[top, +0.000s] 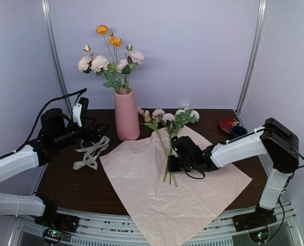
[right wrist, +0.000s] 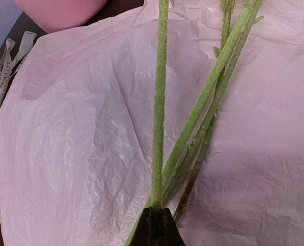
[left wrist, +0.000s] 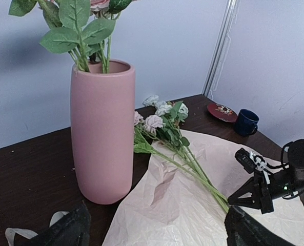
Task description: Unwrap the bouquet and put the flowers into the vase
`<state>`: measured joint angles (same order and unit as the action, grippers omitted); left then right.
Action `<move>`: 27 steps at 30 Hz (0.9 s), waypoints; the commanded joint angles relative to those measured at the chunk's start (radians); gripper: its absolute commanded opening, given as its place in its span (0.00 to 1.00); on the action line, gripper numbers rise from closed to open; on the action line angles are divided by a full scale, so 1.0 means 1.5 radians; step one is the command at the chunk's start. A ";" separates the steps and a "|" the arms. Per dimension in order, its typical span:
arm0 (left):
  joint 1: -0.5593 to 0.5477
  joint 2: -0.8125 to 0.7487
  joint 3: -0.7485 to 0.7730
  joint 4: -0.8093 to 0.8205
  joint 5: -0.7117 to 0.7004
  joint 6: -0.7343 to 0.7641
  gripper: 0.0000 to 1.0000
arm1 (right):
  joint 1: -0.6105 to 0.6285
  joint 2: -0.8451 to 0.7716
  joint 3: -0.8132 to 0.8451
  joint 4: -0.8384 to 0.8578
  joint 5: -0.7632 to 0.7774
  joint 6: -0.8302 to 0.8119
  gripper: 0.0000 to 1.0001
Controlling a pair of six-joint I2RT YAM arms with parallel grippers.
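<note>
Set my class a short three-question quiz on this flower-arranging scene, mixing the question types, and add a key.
1. True or false: the vase stands empty.
2. The right gripper is shut on: A the vase; B the stems of the flowers; C nothing.
3. Fill in: in the top view, the cream ______ lies left of the pink paper.
Key: 1 false, it holds flowers; 2 B; 3 ribbon.
</note>
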<state>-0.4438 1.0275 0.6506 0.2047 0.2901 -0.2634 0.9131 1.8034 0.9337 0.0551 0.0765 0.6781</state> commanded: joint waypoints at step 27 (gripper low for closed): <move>-0.003 0.015 0.013 0.039 0.073 -0.062 0.92 | 0.002 -0.383 -0.169 0.137 0.127 0.034 0.00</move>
<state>-0.4438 1.0306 0.6506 0.1905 0.3183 -0.2970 0.9131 1.3254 0.7082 0.0765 0.1936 0.7193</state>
